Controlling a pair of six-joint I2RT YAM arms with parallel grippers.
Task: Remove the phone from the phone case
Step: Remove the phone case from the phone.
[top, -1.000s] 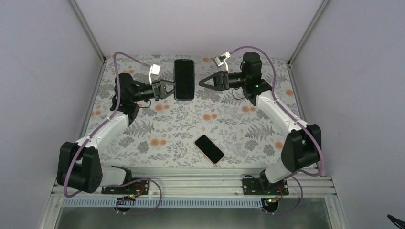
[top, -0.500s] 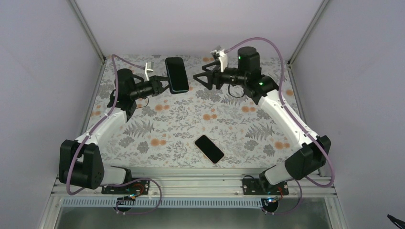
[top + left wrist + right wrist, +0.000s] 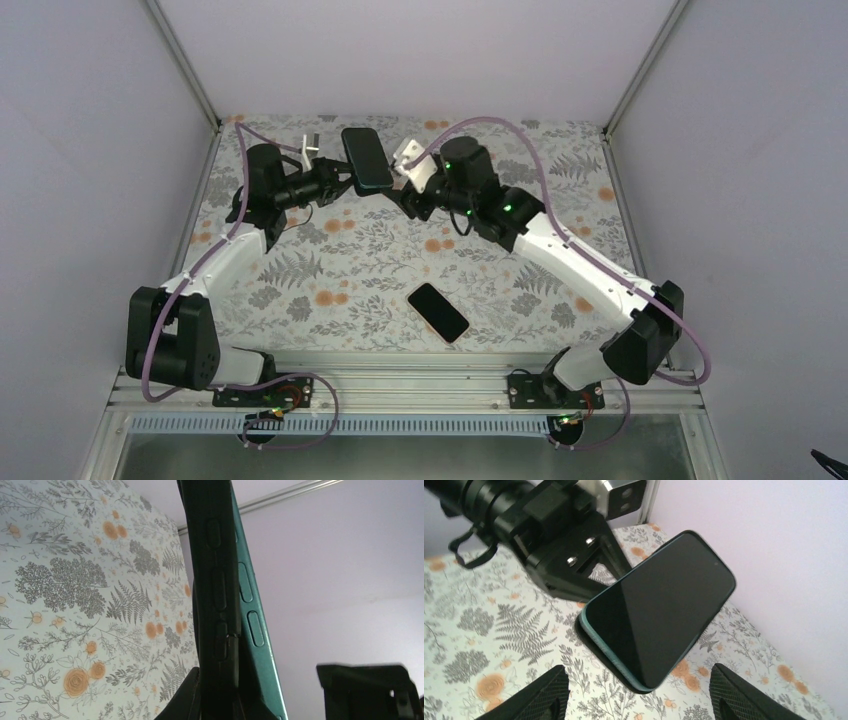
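Robot lab test cell, not a home: plain pale walls (image 3: 420,50) framed by aluminium posts (image 3: 185,70). Two robot arms (image 3: 225,265) sit bolted to a slotted metal rail (image 3: 400,385) (the table's floral cover (image 3: 350,270) is the only homely touch).

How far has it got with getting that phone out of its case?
Done: the left gripper is shut on the cased phone, holding it up above the table. In hand: the open right gripper faces the phone, fingers either side, not touching. Left: the teal phone sits in its black case, one edge perhaps peeling free; it has yet to come out.
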